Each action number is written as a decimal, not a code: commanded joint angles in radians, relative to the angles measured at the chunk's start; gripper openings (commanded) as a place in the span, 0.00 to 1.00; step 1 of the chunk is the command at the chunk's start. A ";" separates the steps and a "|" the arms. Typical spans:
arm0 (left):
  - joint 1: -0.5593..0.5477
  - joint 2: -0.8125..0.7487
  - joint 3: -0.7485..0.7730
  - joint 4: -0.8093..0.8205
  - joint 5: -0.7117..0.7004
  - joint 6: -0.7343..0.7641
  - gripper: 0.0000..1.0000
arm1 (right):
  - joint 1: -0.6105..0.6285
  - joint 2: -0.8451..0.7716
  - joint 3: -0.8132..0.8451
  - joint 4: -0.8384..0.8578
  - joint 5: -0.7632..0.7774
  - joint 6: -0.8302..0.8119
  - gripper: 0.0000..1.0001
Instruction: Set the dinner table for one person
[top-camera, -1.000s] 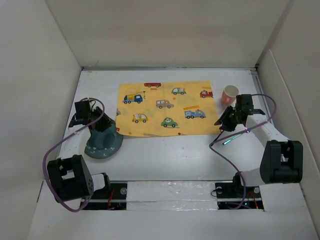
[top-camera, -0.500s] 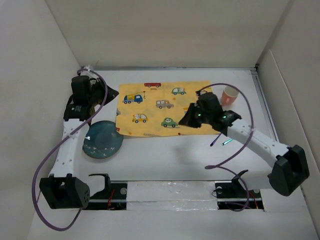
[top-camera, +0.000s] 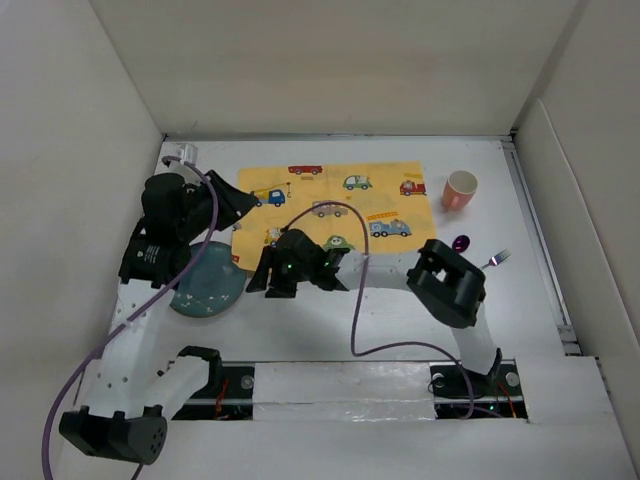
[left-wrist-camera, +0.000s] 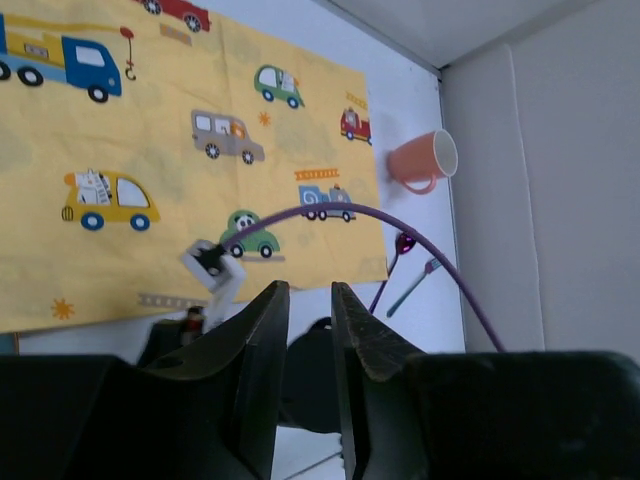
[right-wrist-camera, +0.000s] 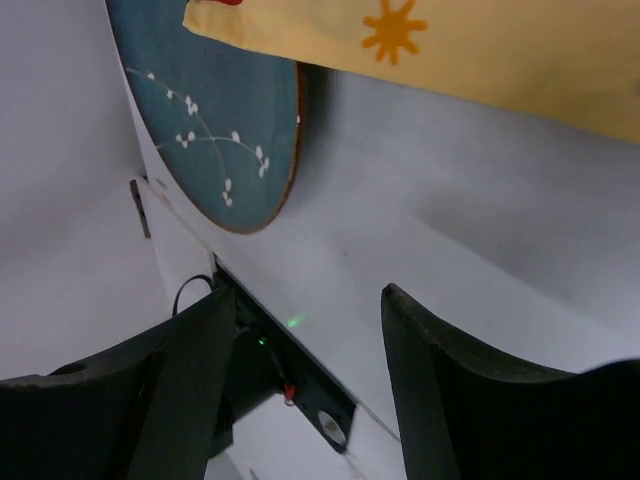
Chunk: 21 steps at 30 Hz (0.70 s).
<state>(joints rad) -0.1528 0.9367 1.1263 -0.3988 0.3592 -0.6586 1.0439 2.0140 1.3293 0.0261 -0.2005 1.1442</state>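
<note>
The white dinner table (top-camera: 340, 320) bears a yellow car-print placemat (top-camera: 330, 215). A blue-green plate (top-camera: 205, 285) lies at the mat's near left corner, partly under my left arm. An orange cup (top-camera: 460, 190) stands right of the mat. A purple spoon (top-camera: 460, 243) and a fork (top-camera: 497, 259) lie below the cup. My left gripper (top-camera: 250, 203) is raised over the mat's left edge. It is empty, its jaws a narrow gap apart (left-wrist-camera: 305, 290). My right gripper (top-camera: 258, 283) is open and empty, low by the plate's right edge (right-wrist-camera: 220, 130).
White panels wall the table on three sides. A purple cable (top-camera: 330, 215) arches from my right arm over the mat. My right arm's elbow (top-camera: 447, 282) stands near the front right. The left wrist view shows the cup (left-wrist-camera: 425, 160), spoon (left-wrist-camera: 400, 245) and fork (left-wrist-camera: 425, 275).
My right arm has swung from beside the cup across to the left, and its gripper is down by the plate. My left arm has risen.
</note>
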 joint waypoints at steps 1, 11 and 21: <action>-0.050 -0.084 0.000 -0.055 -0.047 -0.019 0.22 | 0.048 0.078 0.100 0.126 0.045 0.129 0.65; -0.152 -0.202 0.024 -0.150 -0.108 -0.018 0.22 | 0.129 0.304 0.304 0.088 0.185 0.256 0.57; -0.222 -0.208 0.131 -0.201 -0.195 0.030 0.23 | 0.150 0.382 0.421 -0.022 0.289 0.289 0.00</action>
<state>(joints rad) -0.3656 0.7319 1.1885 -0.6003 0.2028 -0.6594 1.1816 2.3909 1.7184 0.0761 0.0170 1.4460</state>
